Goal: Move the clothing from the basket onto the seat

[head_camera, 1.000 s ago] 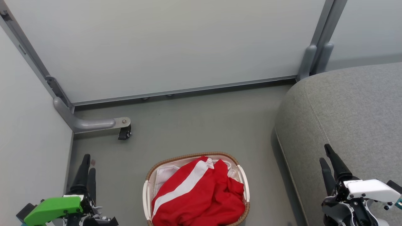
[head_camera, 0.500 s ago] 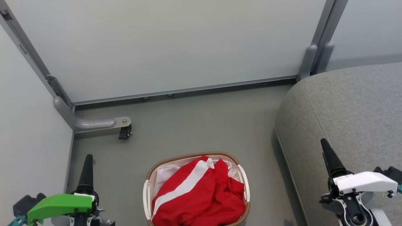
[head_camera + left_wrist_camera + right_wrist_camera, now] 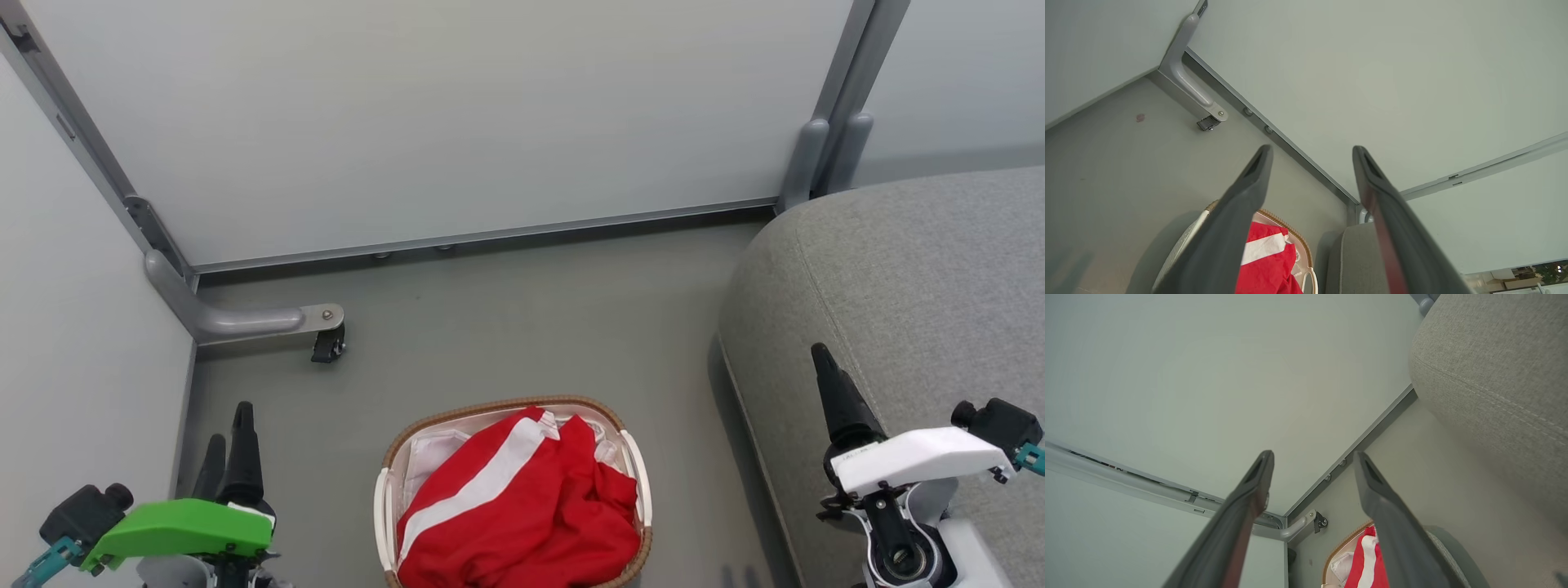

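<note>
Head view: soft red-and-white clothing (image 3: 522,510) fills the cream brown-rimmed basket (image 3: 490,403), near the edge of the grey woven seat (image 3: 914,269). Left wrist: my left gripper (image 3: 1310,149) is spread, empty. Right wrist: right gripper (image 3: 1312,454) likewise. I judge the grasp not begun; next, descend and pinch fabric.

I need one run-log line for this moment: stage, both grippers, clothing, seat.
stage: pre-grasp | left gripper: open, empty | right gripper: open, empty | clothing: in basket | seat: right of basket
</note>
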